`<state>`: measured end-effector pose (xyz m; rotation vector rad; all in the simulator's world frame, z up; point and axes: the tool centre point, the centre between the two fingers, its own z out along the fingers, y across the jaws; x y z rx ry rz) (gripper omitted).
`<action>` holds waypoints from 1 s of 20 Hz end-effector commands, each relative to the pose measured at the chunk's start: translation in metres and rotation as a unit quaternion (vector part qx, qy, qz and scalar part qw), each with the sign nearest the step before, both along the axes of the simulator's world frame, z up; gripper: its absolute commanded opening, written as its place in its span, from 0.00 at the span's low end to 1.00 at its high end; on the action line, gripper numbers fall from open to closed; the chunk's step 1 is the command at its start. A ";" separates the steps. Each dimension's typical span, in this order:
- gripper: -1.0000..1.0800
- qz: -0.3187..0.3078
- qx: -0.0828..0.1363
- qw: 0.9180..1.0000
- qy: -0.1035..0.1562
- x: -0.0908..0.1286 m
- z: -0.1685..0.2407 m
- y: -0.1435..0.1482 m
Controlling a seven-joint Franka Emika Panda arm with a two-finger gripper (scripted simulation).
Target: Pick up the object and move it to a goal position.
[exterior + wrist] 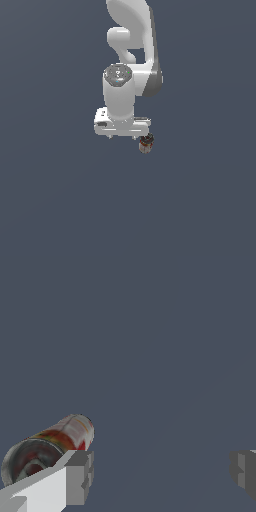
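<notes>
The object (145, 144) is a tiny stubby brown item with a dark top, just below the white hand's edge on the exterior view's right. In the wrist view it (52, 443) looks like a small can with a red and tan label and a grey metal end. It is tilted, and one finger (75, 478) partly covers it. It sits at that finger, not in the gap between the two. My gripper (162, 473) is open wide with nothing between the fingers. In the exterior view the gripper (122, 134) points down and its two fingertips show just below the hand.
The white arm (132, 45) rises behind the hand towards the top of the exterior view. A plain dark grey-blue surface (60, 200) surrounds it. No other object shows.
</notes>
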<state>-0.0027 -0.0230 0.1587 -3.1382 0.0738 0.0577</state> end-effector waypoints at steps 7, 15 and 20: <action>0.96 0.003 -0.005 1.000 -0.001 0.002 -0.003 -0.016; 0.96 0.006 -0.008 1.000 -0.002 0.003 -0.005 -0.023; 0.96 0.029 -0.007 1.000 -0.002 0.002 -0.007 -0.014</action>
